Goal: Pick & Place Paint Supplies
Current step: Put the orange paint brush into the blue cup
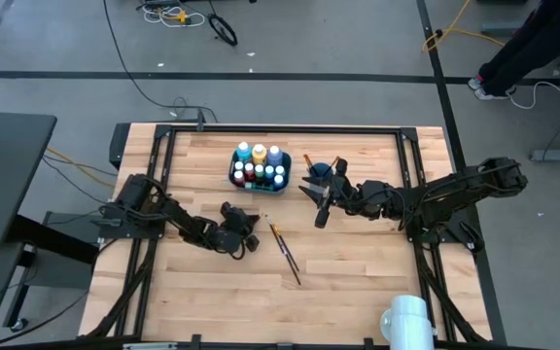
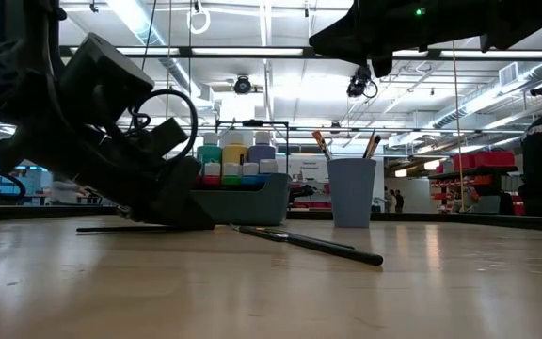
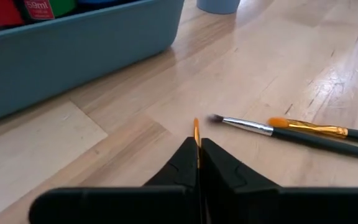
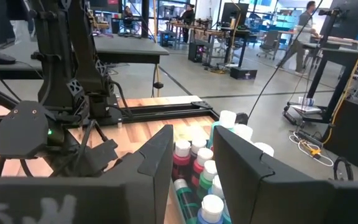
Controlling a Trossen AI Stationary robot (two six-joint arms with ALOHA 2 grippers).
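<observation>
Several white-capped paint bottles [image 1: 259, 165] [image 2: 238, 155] [image 4: 197, 168] stand upright in a teal bin [image 1: 233, 177] [image 3: 73, 50] near the table's far middle. To its right a blue cup [image 1: 320, 175] [image 2: 351, 193] holds a few brushes. Two dark-handled brushes [image 1: 285, 251] [image 3: 303, 130] lie flat on the wood near the centre. My left gripper [image 1: 249, 238] [image 3: 197, 155] is low on the table left of them, shut on a thin brush. My right gripper [image 1: 321, 216] [image 4: 194, 155] hangs open above the table, near the cup, touching nothing. My left gripper pinches a thin paintbrush between its two fingers; the orange tip [image 3: 196, 132] pokes out just past the fingertips. The fingers lie low, nearly level with the tabletop. A thin dark rod [image 2: 111, 229] at table level beside the gripper may be its handle.
Black frame rails run along the table's left, right and far edges. A white roll-like object [image 1: 406, 319] sits at the near right corner. Open wood lies across the near half. A person's legs show on the floor beyond the far right corner.
</observation>
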